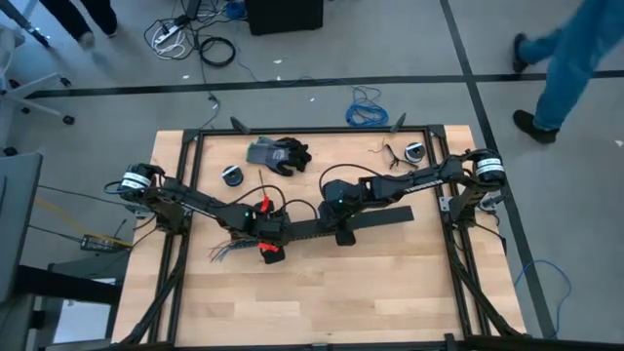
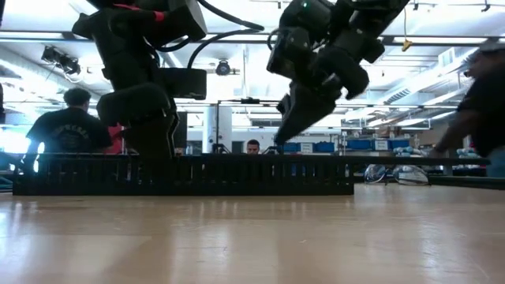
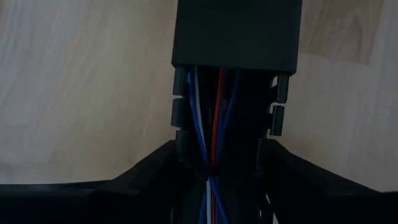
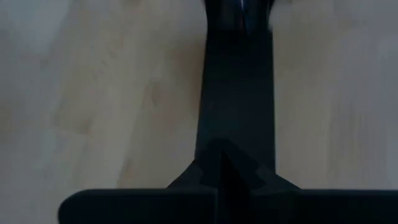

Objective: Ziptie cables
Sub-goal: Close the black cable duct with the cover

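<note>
Right now left gripper (image 3: pixel 211 171) holds the channel (image 1: pixel 375 218) by its sides (right gripper (image 4: pixel 224 165) closed, pressing it); wires could slip out.

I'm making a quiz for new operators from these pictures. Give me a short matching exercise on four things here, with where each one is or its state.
1. cables
2. right gripper
3. grey glove
4. left gripper

A. shut, pressing on the channel's cover
B. lying inside the black slotted channel
C. astride the channel's open end
D. at the table's far edge

Pairs: 1-B, 2-A, 3-D, 4-C
</note>
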`<control>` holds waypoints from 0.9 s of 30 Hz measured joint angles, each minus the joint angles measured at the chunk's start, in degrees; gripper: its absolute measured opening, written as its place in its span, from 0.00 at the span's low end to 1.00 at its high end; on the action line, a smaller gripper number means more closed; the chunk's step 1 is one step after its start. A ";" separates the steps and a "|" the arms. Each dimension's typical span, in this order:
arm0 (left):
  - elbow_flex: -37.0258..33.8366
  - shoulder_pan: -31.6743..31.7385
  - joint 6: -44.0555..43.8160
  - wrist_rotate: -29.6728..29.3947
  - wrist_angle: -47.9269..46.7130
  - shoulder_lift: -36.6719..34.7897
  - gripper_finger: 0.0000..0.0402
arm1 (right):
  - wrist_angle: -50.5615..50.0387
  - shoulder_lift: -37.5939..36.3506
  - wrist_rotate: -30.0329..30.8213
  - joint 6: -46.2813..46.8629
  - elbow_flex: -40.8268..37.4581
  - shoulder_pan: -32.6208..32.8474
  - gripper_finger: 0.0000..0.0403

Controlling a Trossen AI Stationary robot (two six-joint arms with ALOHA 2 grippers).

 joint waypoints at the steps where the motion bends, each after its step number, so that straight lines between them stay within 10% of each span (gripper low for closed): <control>1: 0.00 0.00 -0.02 0.02 0.00 0.00 0.51 | -0.24 0.47 0.56 -0.14 0.00 0.00 0.00; 27: -0.02 -0.02 -0.91 0.41 0.74 0.04 0.51 | 10.67 8.94 -3.70 -1.27 0.29 -0.44 0.00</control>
